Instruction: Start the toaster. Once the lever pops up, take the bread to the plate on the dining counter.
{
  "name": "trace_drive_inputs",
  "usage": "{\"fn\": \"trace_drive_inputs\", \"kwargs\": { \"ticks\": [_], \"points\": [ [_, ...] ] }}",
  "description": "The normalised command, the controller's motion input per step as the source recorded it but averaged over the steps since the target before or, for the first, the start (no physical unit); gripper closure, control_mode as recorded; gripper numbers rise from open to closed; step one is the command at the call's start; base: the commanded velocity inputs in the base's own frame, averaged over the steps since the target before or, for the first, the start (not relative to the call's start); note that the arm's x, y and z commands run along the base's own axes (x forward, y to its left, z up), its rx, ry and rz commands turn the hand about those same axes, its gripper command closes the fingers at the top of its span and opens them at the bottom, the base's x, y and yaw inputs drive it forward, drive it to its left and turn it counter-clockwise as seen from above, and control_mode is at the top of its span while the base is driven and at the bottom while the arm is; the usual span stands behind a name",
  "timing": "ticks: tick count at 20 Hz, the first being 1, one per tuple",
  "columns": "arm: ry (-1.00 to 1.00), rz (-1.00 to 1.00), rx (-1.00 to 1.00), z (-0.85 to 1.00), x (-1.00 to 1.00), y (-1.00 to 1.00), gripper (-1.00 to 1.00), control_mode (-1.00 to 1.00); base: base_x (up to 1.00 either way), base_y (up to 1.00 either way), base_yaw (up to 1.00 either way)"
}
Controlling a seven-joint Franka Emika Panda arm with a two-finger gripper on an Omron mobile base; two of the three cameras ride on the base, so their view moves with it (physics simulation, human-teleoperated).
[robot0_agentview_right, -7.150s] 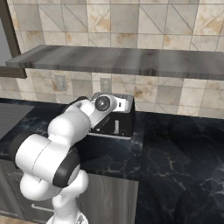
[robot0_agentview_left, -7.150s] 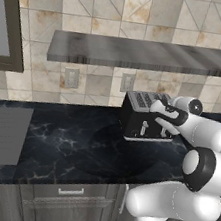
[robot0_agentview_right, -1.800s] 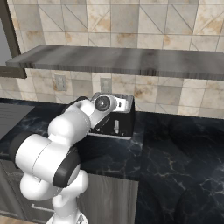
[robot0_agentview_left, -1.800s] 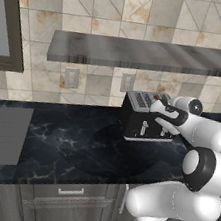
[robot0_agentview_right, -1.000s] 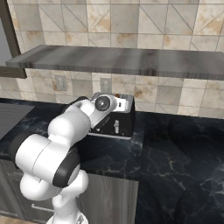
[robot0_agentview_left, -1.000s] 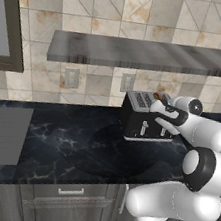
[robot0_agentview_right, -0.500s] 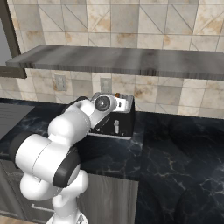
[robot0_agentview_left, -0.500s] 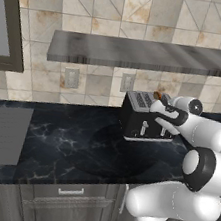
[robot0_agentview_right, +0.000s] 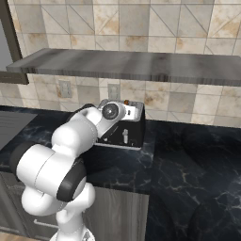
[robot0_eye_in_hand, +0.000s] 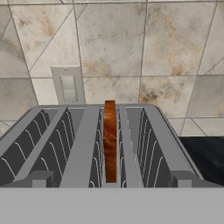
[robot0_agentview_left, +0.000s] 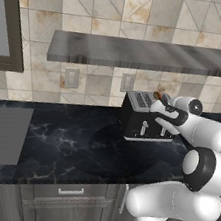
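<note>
The black boxy toaster with its silver slotted top (robot0_agentview_left: 144, 118) sits at centre right of the left base view, on the black marble wall table (robot0_agentview_left: 72, 142) against the tiled backsplash. In the hand view its slots spread across the lower half, and the tan-brown bread slice with a dark crust (robot0_eye_in_hand: 110, 140) stands upright on edge in the middle slot, its top rising above the silver rim. The white arm's hand hangs just over the toaster's right end; the jaws (robot0_agentview_left: 159, 106) are spread wide and grasp nothing.

With the slice standing proud of the slot, toasting looks finished, so the step in hand is most likely the pick-up. The next move calls for lowering the hand straight down so the jaws straddle the thin slice across its flat faces, closing gently, then lifting vertically clear of the slot walls before carrying it off toward the plate.
</note>
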Motion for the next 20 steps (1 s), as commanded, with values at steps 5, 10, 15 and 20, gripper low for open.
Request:
{"fn": "trace_drive_inputs", "kwargs": {
  "ticks": [5,10,15,20],
  "points": [
    [0.00,0.00,0.00,0.00,0.00,0.00,-1.00,-1.00,0.00,0.00,0.00],
    [0.00,0.00,0.00,0.00,0.00,0.00,-1.00,-1.00,0.00,0.00,0.00],
    [-0.01,0.00,0.00,0.00,0.05,0.00,-1.00,-1.00,0.00,0.00,0.00],
    [-0.06,0.00,0.00,0.00,0.09,0.00,-1.00,-1.00,0.00,0.00,0.00]
  ]
}}
